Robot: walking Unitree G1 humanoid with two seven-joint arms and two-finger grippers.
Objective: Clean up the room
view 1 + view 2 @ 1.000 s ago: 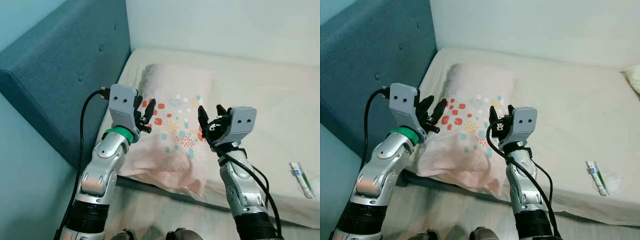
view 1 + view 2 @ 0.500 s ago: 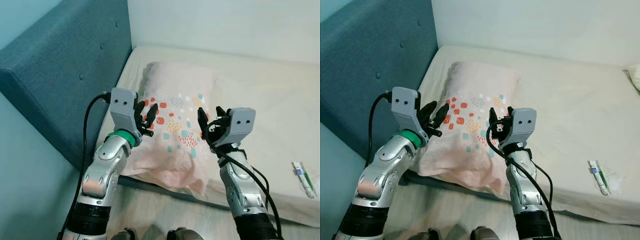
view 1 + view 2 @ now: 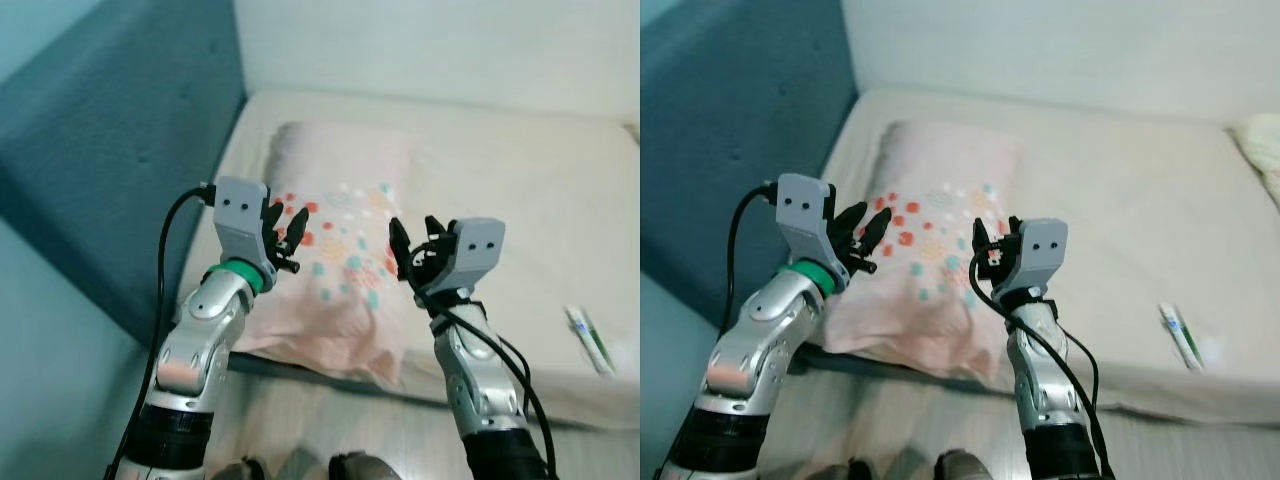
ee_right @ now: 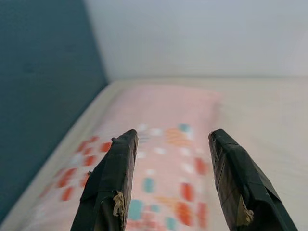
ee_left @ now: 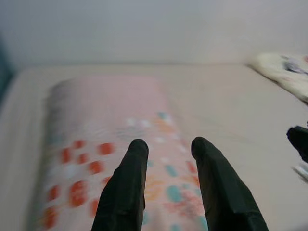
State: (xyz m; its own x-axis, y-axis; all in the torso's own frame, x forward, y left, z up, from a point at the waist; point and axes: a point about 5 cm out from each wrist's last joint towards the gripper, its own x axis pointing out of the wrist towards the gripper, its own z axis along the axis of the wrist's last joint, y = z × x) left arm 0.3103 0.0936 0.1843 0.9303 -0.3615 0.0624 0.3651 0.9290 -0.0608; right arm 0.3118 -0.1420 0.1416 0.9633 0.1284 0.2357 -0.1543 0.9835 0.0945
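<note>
Bedroom corner: cream mattress (image 3: 520,190) against a pale wall, teal padded headboard (image 3: 110,150) along the robot's left. Pink pillow (image 3: 345,250) with red and teal dots lies on the mattress just beside the headboard, its near end hanging slightly over the mattress edge.

Change vs a second ago: whole head view has slid and gone blurry, so the camera moved, likely a step or a turn. Pillow and tube have not shifted on the bed. Both arms keep the same raised pose. Meaning for the task: nothing tidied yet, this looks like approach or repositioning.

Left gripper (image 3: 284,225) hovers over the pillow's headboard side, fingers parted a little, holding nothing. Right gripper (image 3: 415,245) hovers over the pillow's other long edge, fingers spread wide, empty. Left wrist view shows the two black fingers (image 5: 126,190) aimed along the pillow, not touching it.

Other things: a small white tube (image 3: 590,340) lies on the mattress near its front edge, well apart from the pillow on the robot's right. A patterned cloth or second pillow (image 3: 1262,150) sits at the far right of the mattress, mostly cut off, can't tell which.

In the way: nothing lies between grippers and pillow. Judgement: the tube is beyond the right arm's present reach, and blur makes exact aiming risky now.
</note>
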